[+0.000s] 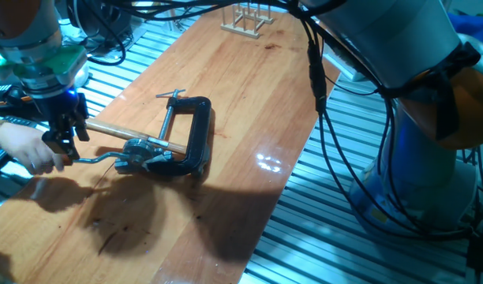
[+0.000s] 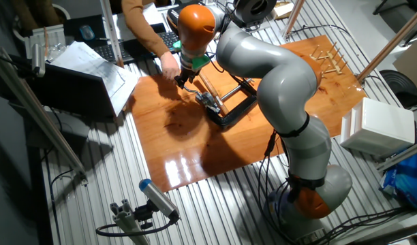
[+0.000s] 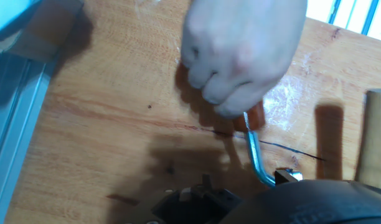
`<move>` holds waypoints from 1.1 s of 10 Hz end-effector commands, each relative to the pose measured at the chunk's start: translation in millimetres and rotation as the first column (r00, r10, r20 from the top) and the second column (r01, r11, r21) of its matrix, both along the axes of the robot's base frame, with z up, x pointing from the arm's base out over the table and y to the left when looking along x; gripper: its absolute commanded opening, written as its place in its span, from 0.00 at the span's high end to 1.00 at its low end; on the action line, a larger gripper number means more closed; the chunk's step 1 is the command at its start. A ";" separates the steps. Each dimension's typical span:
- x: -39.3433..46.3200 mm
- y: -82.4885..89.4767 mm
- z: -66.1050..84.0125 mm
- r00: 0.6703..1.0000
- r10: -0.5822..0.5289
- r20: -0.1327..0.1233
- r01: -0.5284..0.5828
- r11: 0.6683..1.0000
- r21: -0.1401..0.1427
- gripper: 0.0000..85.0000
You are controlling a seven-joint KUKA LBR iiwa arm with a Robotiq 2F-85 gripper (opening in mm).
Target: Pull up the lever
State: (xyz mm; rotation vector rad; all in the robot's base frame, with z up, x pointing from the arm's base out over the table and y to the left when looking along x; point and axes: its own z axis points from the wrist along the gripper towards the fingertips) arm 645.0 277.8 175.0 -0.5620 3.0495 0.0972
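The lever is a thin bent silver arm (image 1: 95,160) running from a small silver hub (image 1: 135,152) to a red-brown knob (image 3: 256,118). A person's hand (image 3: 240,50) wraps over most of that knob, and the silver arm (image 3: 258,155) shows below it. My gripper (image 1: 66,146) hangs just above the knob end, right beside the person's hand (image 1: 24,150). Its dark fingers are about half open. In the other fixed view my gripper (image 2: 184,78) sits at the table's far edge next to the hand (image 2: 169,66).
A black C-clamp (image 1: 192,134) lies by the hub on the wooden table (image 1: 249,95). A pale hammer handle (image 1: 119,132) lies under the clamp screw. A small wooden rack (image 1: 245,20) stands at the far end. A laptop (image 2: 79,88) sits beside the table.
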 end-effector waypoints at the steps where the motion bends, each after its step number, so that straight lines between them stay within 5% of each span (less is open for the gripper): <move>1: 0.2 0.4 -0.5 1.000 -0.001 0.001 0.001 1.000 0.002 0.40; 10: -0.6 -0.1 -0.1 1.000 0.005 -0.001 -0.005 1.000 -0.004 0.40; 11: 2.4 0.3 -2.1 1.000 -0.003 -0.018 0.003 1.000 0.005 0.40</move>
